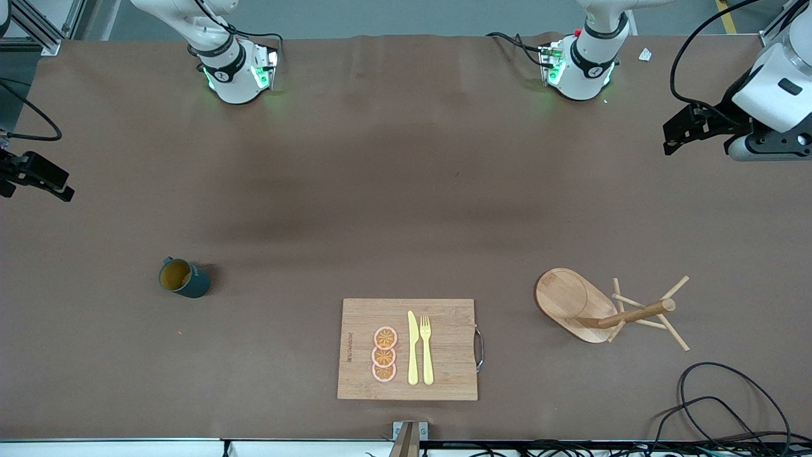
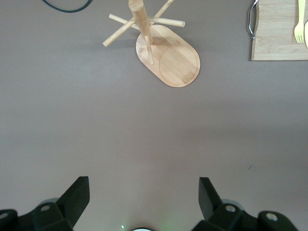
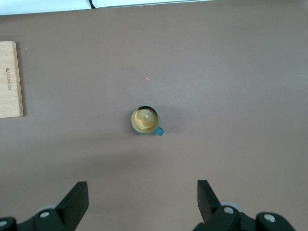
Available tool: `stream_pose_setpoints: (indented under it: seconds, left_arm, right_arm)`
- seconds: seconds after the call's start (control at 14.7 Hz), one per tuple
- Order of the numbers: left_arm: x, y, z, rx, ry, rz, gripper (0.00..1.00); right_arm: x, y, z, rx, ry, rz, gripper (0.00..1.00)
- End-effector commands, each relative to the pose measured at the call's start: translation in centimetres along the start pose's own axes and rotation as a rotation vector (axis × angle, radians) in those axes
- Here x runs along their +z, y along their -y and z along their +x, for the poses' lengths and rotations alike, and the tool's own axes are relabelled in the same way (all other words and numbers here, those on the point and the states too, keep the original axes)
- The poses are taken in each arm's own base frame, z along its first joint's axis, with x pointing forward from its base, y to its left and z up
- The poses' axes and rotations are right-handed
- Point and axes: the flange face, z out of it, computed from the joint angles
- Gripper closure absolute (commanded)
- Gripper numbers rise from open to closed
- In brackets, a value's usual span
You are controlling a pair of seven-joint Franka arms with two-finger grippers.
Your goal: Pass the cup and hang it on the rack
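Currently the cup [image 1: 184,278] stands upright on the desk [image 1: 393,203] toward the right arm's end, well apart from the right gripper [image 3: 143,202], which hangs released, fingers spread wide, above the desk edge at that end; in the right wrist view the cup sits below and ahead of the gap between the fingers. At the left arm's end the rack [image 1: 606,308] stands nearer the front camera, with the left gripper [image 2: 143,198] hovering over the desk edge, likewise released and holding nothing. Between cup and rack, by the front edge, lies a cutting board [image 1: 408,349].
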Motion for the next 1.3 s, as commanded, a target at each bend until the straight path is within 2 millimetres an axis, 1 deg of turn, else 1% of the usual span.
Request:
stream_pose_setpoints:
  seconds: [0.0,0.2,0.27,0.41,0.48,0.55,0.61,0.68,0.75,0.89,0.95,1.02,1.09,1.23]
  left_arm:
    - [-0.7,0.2,-0.3,-0.003,-0.005,0.019,0.0]
    - [-0.6,0.9,-0.2,-0.014,-0.003,0.019,0.0]
    - [-0.6,1.0,-0.2,-0.017,-0.003,0.019,0.0]
    - [-0.6,1.0,-0.1,-0.015,-0.003,0.017,0.0]
    - [-0.6,0.9,-0.1,-0.014,-0.003,0.017,0.0]
    - [-0.6,1.0,-0.1,-0.014,-0.003,0.017,0.0]
    - [-0.5,1.0,-0.1,-0.011,-0.001,0.017,0.0]
    - [-0.6,1.0,-0.1,-0.017,-0.004,0.017,0.0]
    - [-0.6,0.8,-0.1,-0.026,-0.003,0.017,0.0]
    - [-0.6,0.8,-0.1,-0.026,-0.006,0.018,0.0]
    - [-0.5,0.9,-0.1,-0.028,-0.003,0.018,0.0]
    - [-0.4,0.8,-0.1,-0.025,0.0,0.019,0.0]
    - [-0.4,0.8,-0.2,-0.025,0.001,0.019,0.0]
    - [-0.4,0.7,-0.2,-0.022,0.001,0.019,0.0]
  right_arm:
    - [-0.1,-0.2,-0.4,0.019,-0.001,-0.002,0.0]
    - [-0.2,-0.1,-0.4,0.016,-0.005,-0.003,0.0]
    - [-0.1,-0.5,-0.3,0.023,-0.001,-0.004,0.0]
    - [0.2,-2.1,-0.3,0.051,0.005,-0.005,0.0]
    - [0.8,-2.2,-0.1,0.052,0.018,-0.005,0.0]
    - [2.1,-2.2,0.4,0.051,0.039,-0.005,0.0]
    - [3.6,-2.0,0.9,0.048,0.062,-0.005,0.0]
    - [5.2,-1.4,1.5,0.038,0.089,-0.004,0.0]
    - [7.3,-0.6,2.3,0.026,0.115,-0.003,0.0]
    - [12.0,2.1,3.7,-0.017,0.18,-0.002,0.0]
    - [14.5,3.2,4.6,-0.032,0.18,-0.003,0.0]
    - [16.0,4.1,5.7,-0.039,0.14,0.0,0.0]
    - [18.5,4.4,6.4,-0.041,0.133,-0.001,0.0]
    - [24.0,4.2,7.6,-0.033,0.147,0.002,0.0]
